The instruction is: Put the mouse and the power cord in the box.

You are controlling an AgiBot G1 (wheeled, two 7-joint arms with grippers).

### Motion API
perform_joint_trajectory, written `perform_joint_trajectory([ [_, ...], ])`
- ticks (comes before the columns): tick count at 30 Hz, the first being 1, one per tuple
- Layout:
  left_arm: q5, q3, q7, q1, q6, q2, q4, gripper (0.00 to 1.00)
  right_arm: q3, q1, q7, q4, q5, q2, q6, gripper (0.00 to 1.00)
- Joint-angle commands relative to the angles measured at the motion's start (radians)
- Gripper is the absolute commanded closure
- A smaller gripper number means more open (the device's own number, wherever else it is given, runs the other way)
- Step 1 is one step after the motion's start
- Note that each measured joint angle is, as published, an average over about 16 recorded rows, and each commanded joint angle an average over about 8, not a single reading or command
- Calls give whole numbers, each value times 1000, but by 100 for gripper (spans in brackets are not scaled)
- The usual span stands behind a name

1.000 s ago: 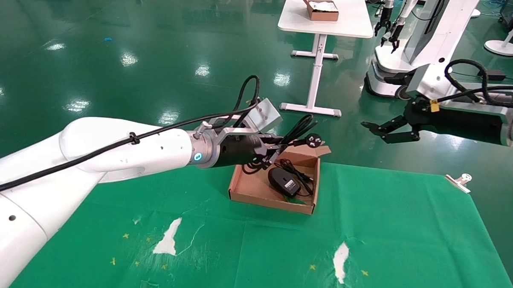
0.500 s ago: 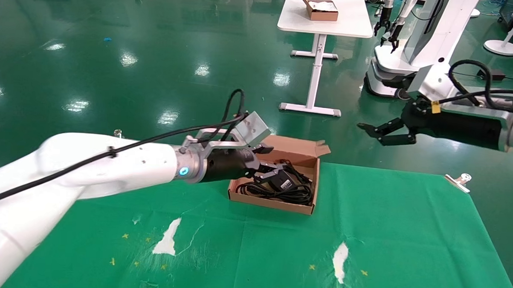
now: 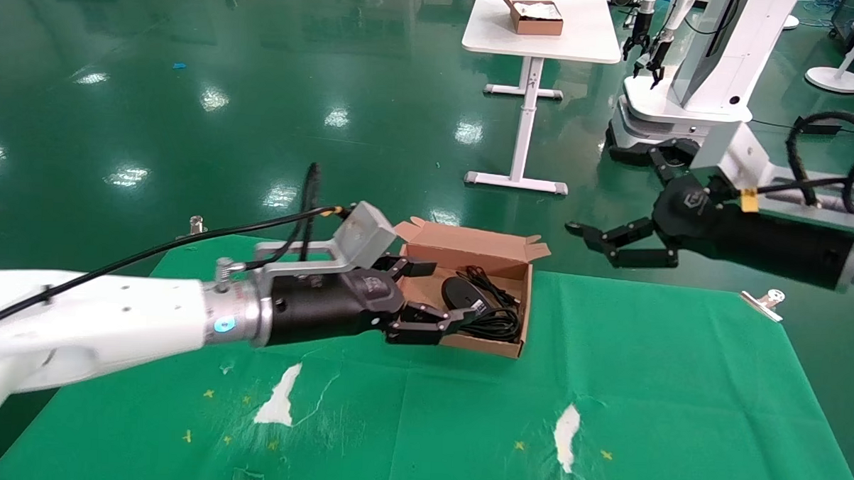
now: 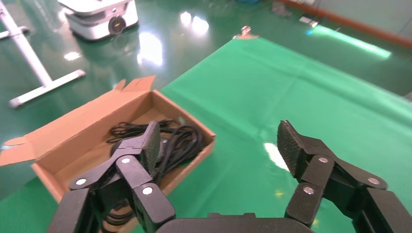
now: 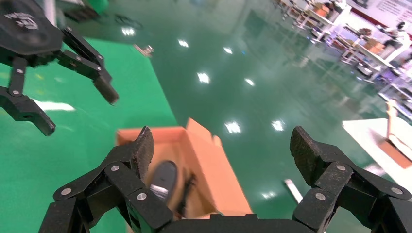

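Covering the counter [image 3: 677, 391], green cloth is carrying the box [image 3: 494, 251], sitting just ahead of the left gripper [image 3: 436, 297], whose jaws are gaping wide and empty. Inside are lying the power cord [image 3: 498, 325] and the mouse [image 3: 461, 292]. Any retreat should be running level, avoiding cord loops. The right gripper [image 3: 601, 242] is hovering wide, empty, beyond the box.
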Motion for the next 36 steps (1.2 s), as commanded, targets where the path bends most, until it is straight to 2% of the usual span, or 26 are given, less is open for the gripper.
perform_joint_trajectory([
  [1,-22,-26,5,21,28,-26,-25,0,10,-28,28,41,18,12,-11,0],
  [36,-397,-472,88,387,505,-462,-452,0,187,-502,510,740,331,224,-198,0],
])
